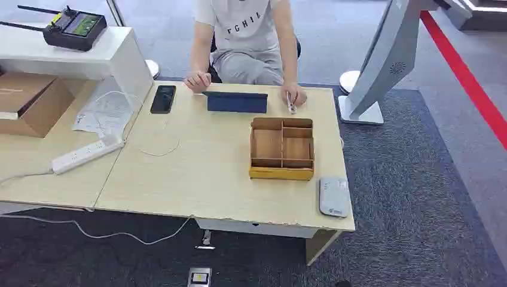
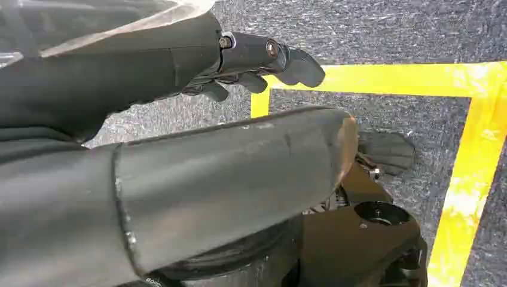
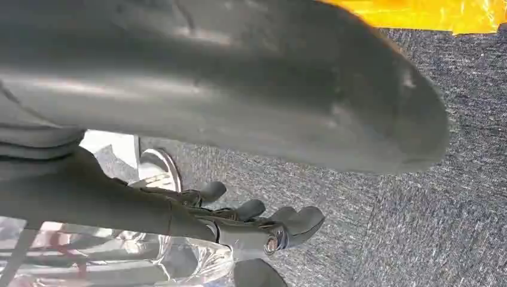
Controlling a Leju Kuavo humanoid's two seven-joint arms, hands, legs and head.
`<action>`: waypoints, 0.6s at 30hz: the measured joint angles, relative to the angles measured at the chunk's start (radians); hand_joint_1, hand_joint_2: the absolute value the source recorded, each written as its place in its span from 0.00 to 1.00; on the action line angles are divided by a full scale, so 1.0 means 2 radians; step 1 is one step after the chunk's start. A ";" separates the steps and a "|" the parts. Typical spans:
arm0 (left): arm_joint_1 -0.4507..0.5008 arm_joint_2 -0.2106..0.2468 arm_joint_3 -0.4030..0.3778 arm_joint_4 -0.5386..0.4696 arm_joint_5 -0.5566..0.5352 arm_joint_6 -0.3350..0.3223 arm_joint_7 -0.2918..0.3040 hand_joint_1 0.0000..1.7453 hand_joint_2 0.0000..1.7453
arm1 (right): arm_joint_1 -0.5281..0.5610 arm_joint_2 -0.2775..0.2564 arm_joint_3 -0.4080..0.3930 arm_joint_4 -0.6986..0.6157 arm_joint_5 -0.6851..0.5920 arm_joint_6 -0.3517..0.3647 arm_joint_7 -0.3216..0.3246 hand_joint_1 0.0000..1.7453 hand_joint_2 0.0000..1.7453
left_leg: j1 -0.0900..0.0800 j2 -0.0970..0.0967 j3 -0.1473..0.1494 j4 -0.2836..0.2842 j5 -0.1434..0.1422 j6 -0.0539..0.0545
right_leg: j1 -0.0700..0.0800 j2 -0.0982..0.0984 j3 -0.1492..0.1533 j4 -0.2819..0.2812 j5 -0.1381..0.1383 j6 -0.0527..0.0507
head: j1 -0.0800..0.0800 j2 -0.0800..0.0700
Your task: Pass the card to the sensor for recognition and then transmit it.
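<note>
Meanwhile both the left hand (image 2: 251,60) and right hand (image 3: 251,221), matte black, hang empty with fingers apart over speckled carpet (image 3: 388,239).

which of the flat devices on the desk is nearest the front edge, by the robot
The grey sensor pad at the desk's front right corner, beside the wooden organiser. The black phone and dark tablet lie at the far edge by the person.

Head view looked forward and down from high up, bench (image 1: 197,173) mid-distance, a seated person (image 1: 245,42) at its far edge. Both wrist views sat close behind a hanging robot hand, aimed down at the grey carpet (image 2: 382,30), which the head view also showed.
</note>
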 joint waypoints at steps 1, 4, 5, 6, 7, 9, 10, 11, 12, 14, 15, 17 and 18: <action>0.000 0.000 0.000 0.000 0.000 0.000 0.000 0.00 0.00 | 0.000 0.000 0.000 0.000 0.000 0.000 0.000 0.00 0.00 | 0.000 0.000 0.000 0.000 0.000 0.000 | 0.000 0.000 0.000 0.000 0.000 0.000 | 0.000 0.000; 0.000 0.000 0.000 0.000 0.001 0.000 0.001 0.00 0.00 | 0.000 0.000 0.000 0.000 -0.001 0.000 0.001 0.00 0.00 | 0.000 0.000 0.000 0.000 0.000 0.000 | 0.000 0.000 0.000 0.000 0.000 0.000 | 0.000 0.000; 0.000 0.000 0.000 0.000 0.001 0.000 0.002 0.00 0.00 | 0.000 0.000 0.000 0.000 -0.001 0.000 0.001 0.00 0.00 | 0.000 0.000 0.000 0.000 0.000 0.000 | 0.000 0.000 0.000 0.000 0.000 0.000 | 0.000 0.000; 0.000 0.000 0.000 0.000 0.001 0.000 0.003 0.00 0.00 | 0.000 0.000 0.000 0.000 -0.001 0.000 0.002 0.00 0.00 | 0.000 0.000 0.000 0.000 0.000 0.000 | 0.000 0.000 0.000 0.000 0.000 0.000 | 0.000 0.000; 0.000 0.000 0.000 0.000 0.000 0.000 0.004 0.00 0.00 | 0.000 0.000 0.000 0.000 -0.001 0.000 0.002 0.00 0.00 | 0.000 0.000 0.000 0.000 0.000 0.000 | 0.000 0.000 0.000 0.000 0.000 0.000 | 0.000 0.000; 0.000 0.000 0.000 0.000 0.000 0.000 0.005 0.00 0.00 | 0.000 0.000 0.000 0.000 -0.001 0.000 0.003 0.00 0.00 | 0.000 0.000 0.000 0.000 0.000 0.000 | 0.000 0.000 0.000 0.000 0.000 0.000 | 0.000 0.000; 0.000 0.000 0.000 0.000 -0.001 -0.001 0.005 0.00 0.00 | 0.000 0.000 0.000 0.000 -0.002 0.000 0.003 0.00 0.00 | 0.000 0.000 0.000 0.000 0.000 0.000 | 0.000 0.000 0.000 0.000 0.000 0.000 | 0.000 0.000; 0.000 0.000 0.000 0.000 -0.002 -0.001 0.005 0.00 0.00 | 0.000 0.000 0.000 0.000 -0.002 0.000 0.003 0.00 0.00 | 0.000 0.000 0.000 0.000 0.000 0.000 | 0.000 0.000 0.000 0.000 0.000 0.000 | 0.000 0.000; 0.000 0.000 0.000 0.000 -0.002 -0.002 0.005 0.00 0.00 | 0.000 0.000 0.000 0.000 -0.003 -0.001 0.003 0.00 0.00 | 0.000 0.000 0.000 0.000 0.000 0.000 | 0.000 0.000 0.000 0.000 0.000 0.000 | 0.000 0.000; 0.000 0.000 0.000 0.000 -0.002 -0.002 0.005 0.00 0.00 | 0.000 0.000 0.000 0.000 -0.005 -0.004 0.004 0.00 0.00 | 0.000 0.000 0.000 0.000 0.000 0.000 | 0.000 0.000 0.000 0.000 0.000 0.000 | 0.000 0.000; 0.000 0.000 0.000 0.000 -0.002 -0.002 0.004 0.00 0.00 | 0.000 0.000 0.000 0.000 -0.006 -0.006 0.003 0.00 0.00 | 0.000 0.000 0.000 0.000 0.000 0.000 | 0.000 0.000 0.000 0.000 0.000 0.000 | 0.000 0.000; 0.000 0.000 0.000 0.000 -0.001 -0.002 0.003 0.00 0.00 | 0.000 -0.001 0.000 0.000 -0.010 -0.015 0.002 0.00 0.00 | 0.000 0.000 0.000 0.000 0.000 0.000 | 0.000 0.000 0.000 0.000 0.000 0.000 | 0.000 0.000; 0.000 0.000 0.000 0.000 0.001 -0.003 0.002 0.00 0.00 | 0.000 -0.003 0.000 0.000 -0.013 -0.018 0.000 0.00 0.00 | 0.000 0.000 0.000 0.000 0.000 0.000 | 0.000 0.000 0.000 0.000 0.000 0.000 | 0.000 0.000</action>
